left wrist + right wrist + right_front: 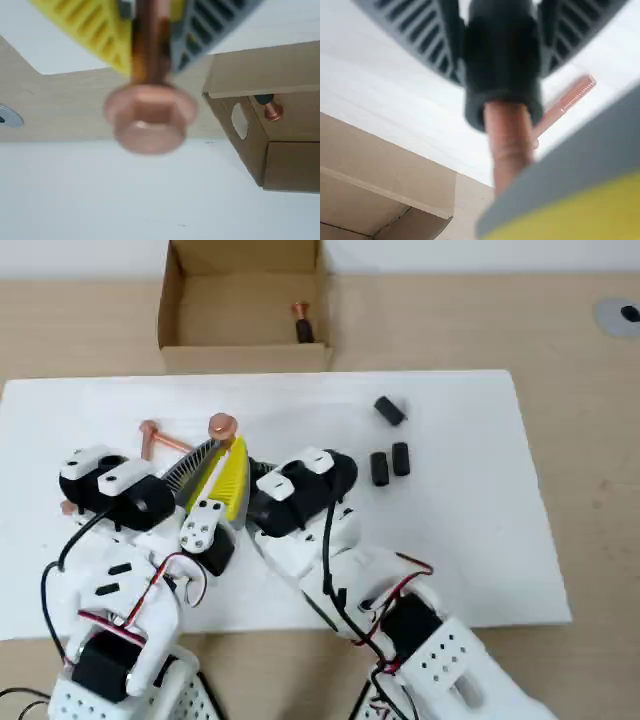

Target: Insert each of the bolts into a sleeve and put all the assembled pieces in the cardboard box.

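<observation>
My left gripper (150,55), with one yellow and one grey finger, is shut on a copper bolt (150,117) and holds it above the white mat, its head (222,426) pointing toward the cardboard box (243,358). My right gripper (502,50) is shut on a black sleeve (502,75). The bolt's shaft (509,145) runs into that sleeve's open end. In the high view the two grippers meet near the mat's left middle, with my right gripper (260,472) beside the yellow finger (232,480). One assembled piece (301,323) lies inside the box.
Two loose bolts lie on the mat (470,540) just left of the grippers. Another copper piece (68,507) peeks out beside the left arm. Three black sleeves (389,410), (379,468), (400,458) lie to the right.
</observation>
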Motion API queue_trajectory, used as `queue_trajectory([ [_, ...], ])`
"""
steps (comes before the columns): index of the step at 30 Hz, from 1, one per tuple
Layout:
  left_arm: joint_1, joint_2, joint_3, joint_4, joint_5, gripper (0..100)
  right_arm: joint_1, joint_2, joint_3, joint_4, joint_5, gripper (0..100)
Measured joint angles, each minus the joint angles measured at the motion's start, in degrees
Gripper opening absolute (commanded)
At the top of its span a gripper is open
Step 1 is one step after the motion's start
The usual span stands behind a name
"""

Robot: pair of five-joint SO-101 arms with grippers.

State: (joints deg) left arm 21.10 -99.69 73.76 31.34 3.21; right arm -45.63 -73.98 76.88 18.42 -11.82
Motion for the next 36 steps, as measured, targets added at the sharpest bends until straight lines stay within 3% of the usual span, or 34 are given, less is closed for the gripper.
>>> queue_trajectory([
  [7, 0.0, 0.0, -0.4, 0.4, -1.2, 8, 0.0, 0.0, 0.0, 0.0, 0.0, 0.9],
  [11, 0.0, -0.3, -4.0, 5.4, -1.6, 11, 1.4, 0.0, -0.9, 0.0, -0.2, 0.9],
  [18, 0.0, -0.2, -7.9, 12.0, -1.7, 11, 1.7, 0.0, -3.1, 0.1, -0.1, 0.9],
  [25, -0.4, -0.3, -12.1, 12.7, -1.7, 11, 1.7, 0.0, -4.0, 0.1, -0.1, 0.9],
  [30, -8.5, -0.4, -15.3, 14.9, -2.1, 11, 3.0, 0.3, -6.7, 0.1, -0.1, 0.9],
  [36, -22.4, -0.4, -17.9, 28.6, -3.3, 11, 8.1, 9.9, -17.9, 1.9, -3.5, 0.9],
])
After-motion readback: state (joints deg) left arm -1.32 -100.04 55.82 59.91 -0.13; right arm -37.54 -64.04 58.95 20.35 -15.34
